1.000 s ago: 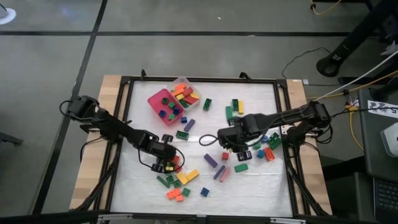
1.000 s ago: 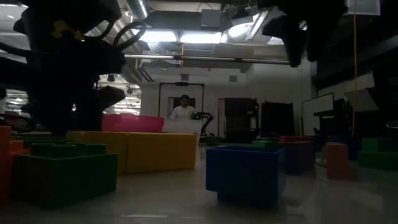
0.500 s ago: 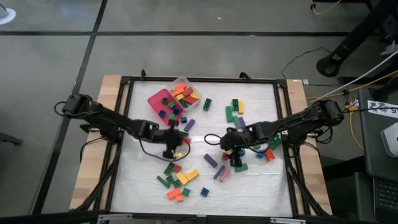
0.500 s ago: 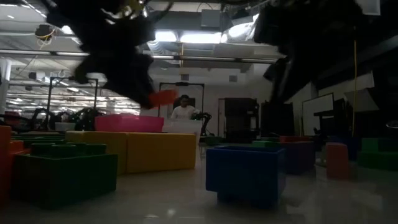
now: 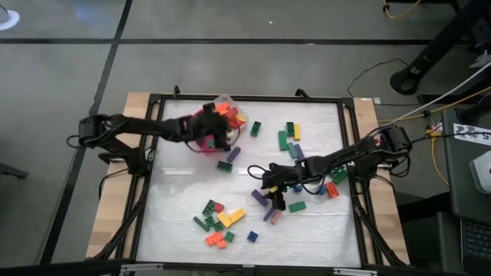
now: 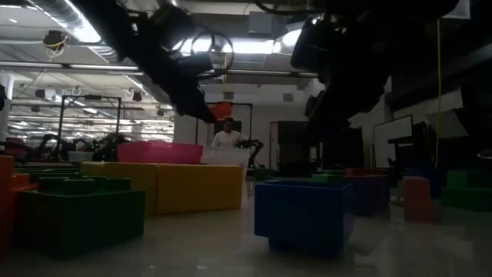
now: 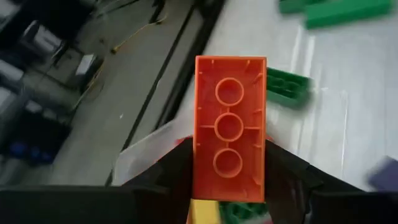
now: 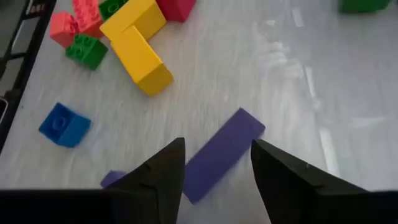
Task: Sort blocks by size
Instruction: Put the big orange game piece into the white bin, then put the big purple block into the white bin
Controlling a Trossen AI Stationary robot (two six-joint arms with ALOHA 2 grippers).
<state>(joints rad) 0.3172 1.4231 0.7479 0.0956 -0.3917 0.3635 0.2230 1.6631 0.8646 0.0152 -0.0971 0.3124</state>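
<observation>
High view: the left gripper (image 5: 217,132) reaches over the pink tray (image 5: 201,121) and the clear tray (image 5: 228,105) at about eleven o'clock on the bench (image 5: 322,230). The right gripper (image 5: 274,196) hangs low over the bench's middle, above a purple bar (image 5: 260,198). Loose blocks (image 5: 221,221) cluster at about seven o'clock; others lie at one and three o'clock.

Low view: the left arm holds an orange brick (image 6: 221,110) in the air, above the pink tray (image 6: 163,151). A green block (image 6: 79,218), yellow blocks (image 6: 197,186) and a blue block (image 6: 302,211) stand close on the bench. A person (image 6: 226,138) stands far back in the room.

Left wrist view: the left gripper's fingers (image 7: 292,177) are on either side of the long orange brick (image 7: 229,128), its hollow underside facing the camera; a green block (image 7: 287,85) lies on the bench beyond.

Right wrist view: the right gripper's fingers (image 8: 281,168) are spread, holding nothing, either side of the purple bar (image 8: 222,153). Two yellow bricks (image 8: 137,39), a blue cube (image 8: 63,124) and a small green brick (image 8: 87,50) lie farther off.
</observation>
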